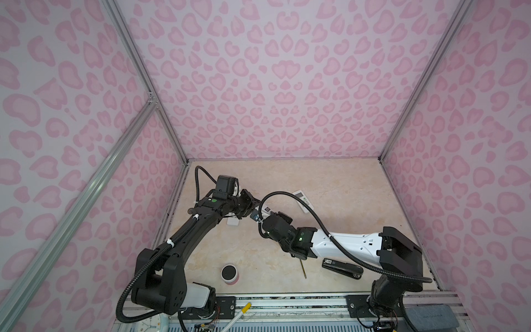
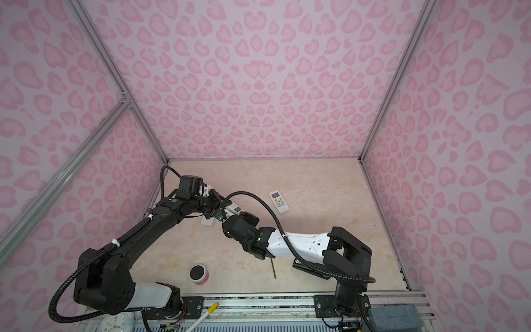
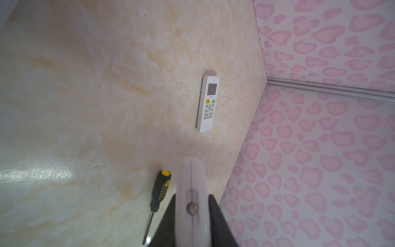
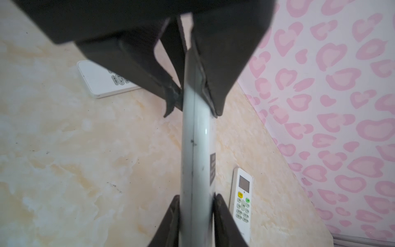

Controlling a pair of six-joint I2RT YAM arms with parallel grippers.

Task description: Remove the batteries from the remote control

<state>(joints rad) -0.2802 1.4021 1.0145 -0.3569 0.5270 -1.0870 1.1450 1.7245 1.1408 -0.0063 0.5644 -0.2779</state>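
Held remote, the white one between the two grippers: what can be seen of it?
The held remote is a slim white plastic-looking bar, seen edge-on, with a seam along its side, a dark label on one face and a round metal piece near one end. It hangs above the table: the left gripper clamps one end and the right gripper the other, jaws pressed to both faces. Its battery compartment cannot be seen.

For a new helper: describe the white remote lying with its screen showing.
On the beige marble-look tabletop, look toward the pink heart-patterned back wall, right of centre. The slim white plastic remote lies flat there alone; only it shows a grey screen with yellow and green buttons.
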